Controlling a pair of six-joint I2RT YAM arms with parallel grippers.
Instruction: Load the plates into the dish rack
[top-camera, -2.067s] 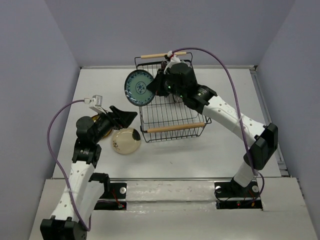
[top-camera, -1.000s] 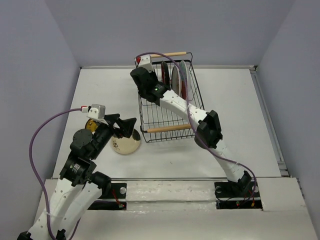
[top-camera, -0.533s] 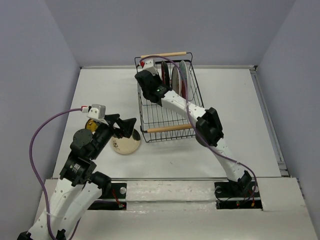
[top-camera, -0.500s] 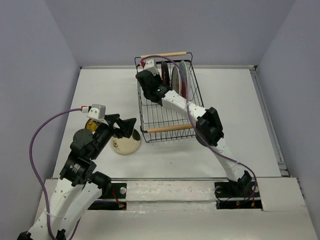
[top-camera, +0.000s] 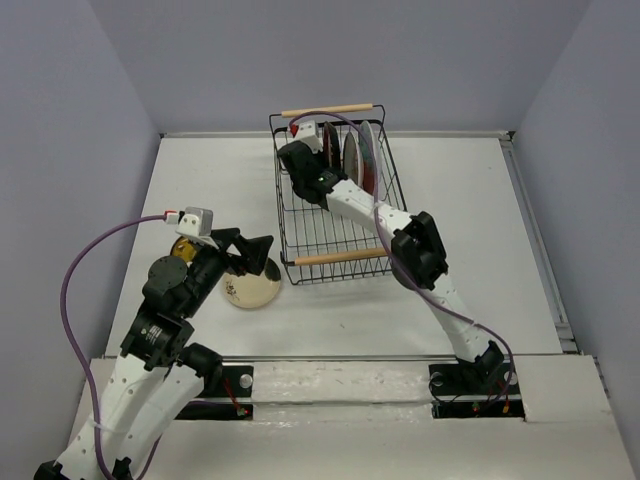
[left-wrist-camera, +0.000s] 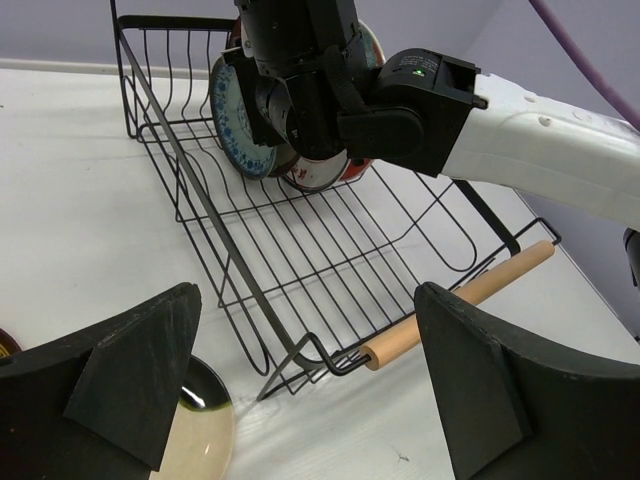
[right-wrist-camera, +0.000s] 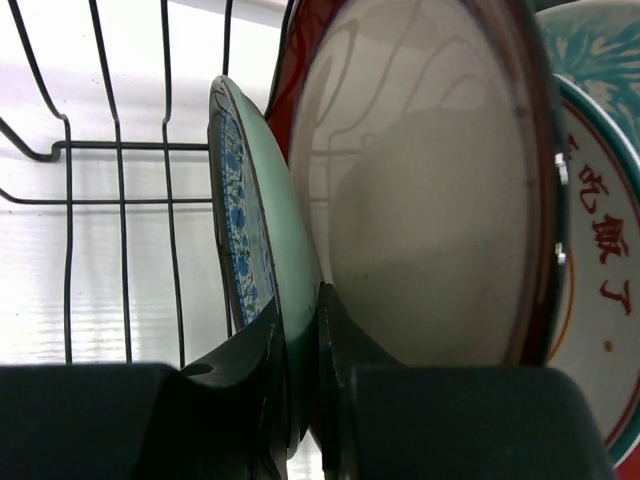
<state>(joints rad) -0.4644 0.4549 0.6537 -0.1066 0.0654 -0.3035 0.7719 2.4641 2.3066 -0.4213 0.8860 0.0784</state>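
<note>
Pinching the teal-blue plate (right-wrist-camera: 255, 250) in the dish rack (top-camera: 340, 258), the right claw (right-wrist-camera: 300, 320) leaves the cream plate (top-camera: 250, 290) and yellow-brown plate (top-camera: 181, 248) by the gaping, empty left claw (top-camera: 258, 250).

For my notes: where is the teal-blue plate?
Right wrist view: the teal-blue plate stands on edge in the dish rack, left of the dark-red-rimmed plate, pinched by the right gripper.

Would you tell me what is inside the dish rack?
At least three plates stand on edge: the teal-blue plate, pinched by the right gripper, the dark-red-rimmed plate and a red-lettered plate. Anything behind them is covered.
</note>
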